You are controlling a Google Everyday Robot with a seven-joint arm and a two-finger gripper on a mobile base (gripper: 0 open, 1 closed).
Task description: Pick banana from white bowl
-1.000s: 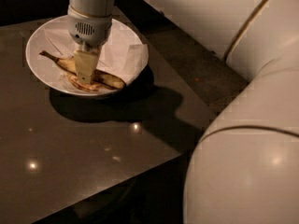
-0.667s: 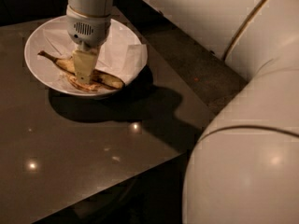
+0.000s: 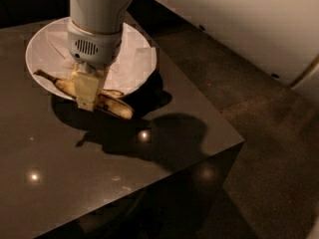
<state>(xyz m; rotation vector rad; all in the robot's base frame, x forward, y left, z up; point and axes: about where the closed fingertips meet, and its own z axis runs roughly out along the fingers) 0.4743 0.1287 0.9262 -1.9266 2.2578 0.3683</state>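
Raised, gripper [image 3: 85, 97] clamps banana [image 3: 113, 105] over white bowl [image 3: 37, 49].

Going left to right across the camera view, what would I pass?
The white bowl's left rim → banana's stem end → end effector, holding the banana over the bowl's front rim → table's right corner → floor.
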